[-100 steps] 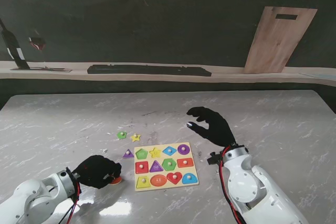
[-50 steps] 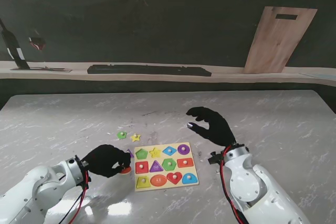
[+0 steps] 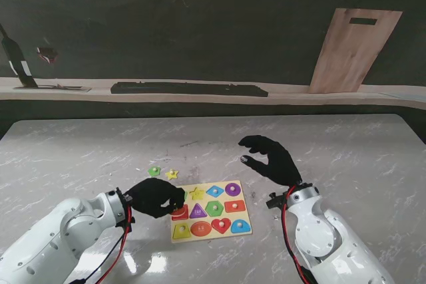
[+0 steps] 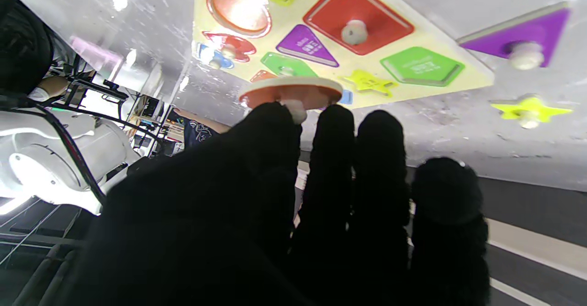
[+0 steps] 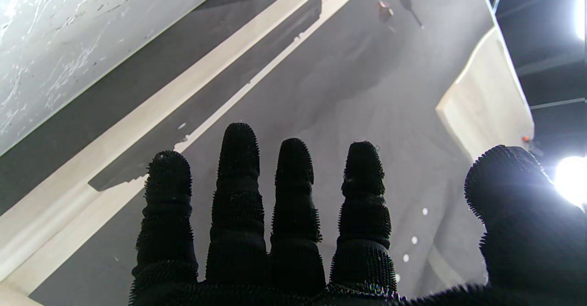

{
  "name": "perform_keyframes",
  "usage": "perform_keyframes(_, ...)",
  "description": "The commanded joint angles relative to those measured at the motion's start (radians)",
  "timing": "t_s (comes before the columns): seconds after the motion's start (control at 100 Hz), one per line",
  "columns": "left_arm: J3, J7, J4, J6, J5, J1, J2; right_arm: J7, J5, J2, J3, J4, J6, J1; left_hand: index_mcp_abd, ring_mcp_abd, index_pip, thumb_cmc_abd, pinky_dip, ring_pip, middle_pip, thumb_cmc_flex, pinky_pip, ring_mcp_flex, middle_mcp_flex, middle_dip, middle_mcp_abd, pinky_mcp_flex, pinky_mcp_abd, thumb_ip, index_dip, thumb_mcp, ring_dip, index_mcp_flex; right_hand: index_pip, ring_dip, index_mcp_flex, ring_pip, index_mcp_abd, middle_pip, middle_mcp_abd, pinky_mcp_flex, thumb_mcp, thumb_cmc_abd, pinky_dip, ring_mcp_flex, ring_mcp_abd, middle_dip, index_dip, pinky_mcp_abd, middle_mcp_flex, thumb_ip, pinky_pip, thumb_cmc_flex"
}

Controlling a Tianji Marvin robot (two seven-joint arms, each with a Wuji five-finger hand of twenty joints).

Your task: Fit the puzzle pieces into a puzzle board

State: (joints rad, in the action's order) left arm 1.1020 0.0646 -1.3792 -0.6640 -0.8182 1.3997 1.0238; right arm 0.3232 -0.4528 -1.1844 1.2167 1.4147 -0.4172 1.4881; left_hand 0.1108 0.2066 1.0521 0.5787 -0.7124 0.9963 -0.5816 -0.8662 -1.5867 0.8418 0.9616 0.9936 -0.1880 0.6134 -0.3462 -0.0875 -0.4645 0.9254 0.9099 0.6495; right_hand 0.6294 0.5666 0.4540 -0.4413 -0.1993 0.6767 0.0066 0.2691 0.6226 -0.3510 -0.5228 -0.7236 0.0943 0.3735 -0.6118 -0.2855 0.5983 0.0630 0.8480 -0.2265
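The pale yellow puzzle board (image 3: 247, 212) lies on the marble table in front of me, with coloured shapes in its rows. My left hand (image 3: 156, 197) hovers over the board's left edge, shut on the white knob of a round orange piece (image 4: 291, 92). That piece hangs just above the board (image 4: 435, 35) in the left wrist view and is partly hidden under the hand in the stand view. A purple triangle piece (image 4: 523, 30) lies loose beside the board. My right hand (image 3: 269, 159) is raised right of the board, open, fingers spread, holding nothing.
A loose yellow star (image 3: 172, 174) and a small green piece (image 3: 154, 171) lie on the table just beyond the board's far left corner. A wooden cutting board (image 3: 353, 50) leans on the back wall, and a long black bar (image 3: 190, 88) rests on the ledge.
My left hand has carried the orange piece from the table near the board's near left corner up and rightward to the board's left edge. The right hand has barely moved.
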Motion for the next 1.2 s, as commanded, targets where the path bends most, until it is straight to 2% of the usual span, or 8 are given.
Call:
perform_keyframes(0.0,-0.017,0.007,0.004,0.006,0.003,-0.011,0.011,-0.003,0.005,-0.002,-0.002,0.001,-0.006,0.007,-0.018,-0.032,0.048,0.021,0.018,0.035,-0.028,0.003,-0.052,0.016,0.015,0.019,-0.002,0.012,0.082,0.053,-0.030,0.050,0.001,0.006,0.003,0.006,0.005,-0.003,-0.018,-0.003,-0.008,-0.005,-0.019,0.009,-0.020,0.001,0.000,0.010,-0.003,-0.006,0.017,-0.022,0.013,-0.005)
perform_keyframes(0.2,-0.078,0.033,0.024,0.025,0.057,-0.045,0.014,-0.019,0.023,-0.001,0.002,0.001,-0.019,0.010,-0.015,-0.031,0.048,0.022,0.019,0.038,-0.029,0.004,-0.054,0.015,0.014,0.019,-0.004,0.014,0.080,0.054,-0.030,0.053,0.001,0.004,0.002,0.006,0.005,-0.003,-0.015,-0.003,-0.008,-0.006,-0.019,0.008,-0.020,0.001,0.000,0.010,-0.001,-0.007,0.018,-0.022,0.013,-0.004)
perform_keyframes(0.32,-0.114,0.069,0.025,0.052,0.108,-0.060,0.014,-0.025,0.030,0.000,0.003,0.001,-0.027,0.011,-0.010,-0.028,0.048,0.021,0.017,0.054,-0.032,0.002,-0.065,0.016,0.011,0.021,-0.011,0.029,0.083,0.055,-0.031,0.052,0.009,0.003,0.000,0.005,0.002,-0.002,-0.016,-0.003,-0.007,-0.005,-0.019,0.009,-0.020,0.001,0.000,0.010,0.000,-0.007,0.017,-0.022,0.013,-0.004)
perform_keyframes(0.5,-0.172,0.071,0.057,0.065,0.142,-0.099,0.020,-0.033,0.041,0.000,0.005,0.000,-0.031,0.011,-0.004,-0.025,0.048,0.023,0.018,0.064,-0.036,0.001,-0.073,0.019,0.011,0.022,-0.016,0.037,0.083,0.058,-0.033,0.054,0.013,0.004,0.000,0.005,0.004,-0.002,-0.017,-0.004,-0.007,-0.006,-0.019,0.008,-0.019,0.000,0.000,0.010,0.000,-0.007,0.017,-0.022,0.013,-0.004)
perform_keyframes(0.69,-0.231,0.060,0.094,0.075,0.150,-0.135,0.025,-0.036,0.048,0.000,0.010,0.000,-0.044,0.014,-0.005,-0.024,0.054,0.030,0.020,0.071,-0.047,0.012,-0.077,0.019,0.012,0.025,-0.014,0.040,0.083,0.061,-0.040,0.072,0.014,0.003,0.000,0.005,0.005,-0.002,-0.016,-0.004,-0.008,-0.005,-0.019,0.008,-0.020,-0.001,0.000,0.010,0.000,-0.008,0.018,-0.021,0.013,-0.003)
perform_keyframes(0.88,-0.272,0.020,0.122,0.090,0.125,-0.161,0.032,-0.037,0.054,-0.001,0.015,0.002,-0.050,0.017,0.000,-0.023,0.059,0.036,0.021,0.077,-0.053,0.016,-0.084,0.026,0.015,0.025,-0.020,0.049,0.079,0.061,-0.042,0.083,0.014,0.006,0.001,0.006,0.005,-0.002,-0.016,-0.004,-0.006,-0.006,-0.019,0.007,-0.019,-0.001,0.001,0.010,0.000,-0.007,0.019,-0.022,0.012,-0.005)
perform_keyframes(1.19,-0.327,0.032,0.141,0.131,0.172,-0.186,0.041,-0.030,0.059,-0.003,0.025,0.008,-0.056,0.024,0.012,-0.017,0.053,0.046,0.022,0.083,-0.055,0.019,-0.100,0.044,0.029,0.007,-0.029,0.067,0.071,0.060,-0.025,0.083,0.003,0.019,0.000,0.006,0.006,-0.002,-0.016,-0.004,-0.007,-0.005,-0.019,0.008,-0.019,-0.001,-0.001,0.010,0.000,-0.008,0.019,-0.022,0.012,-0.005)
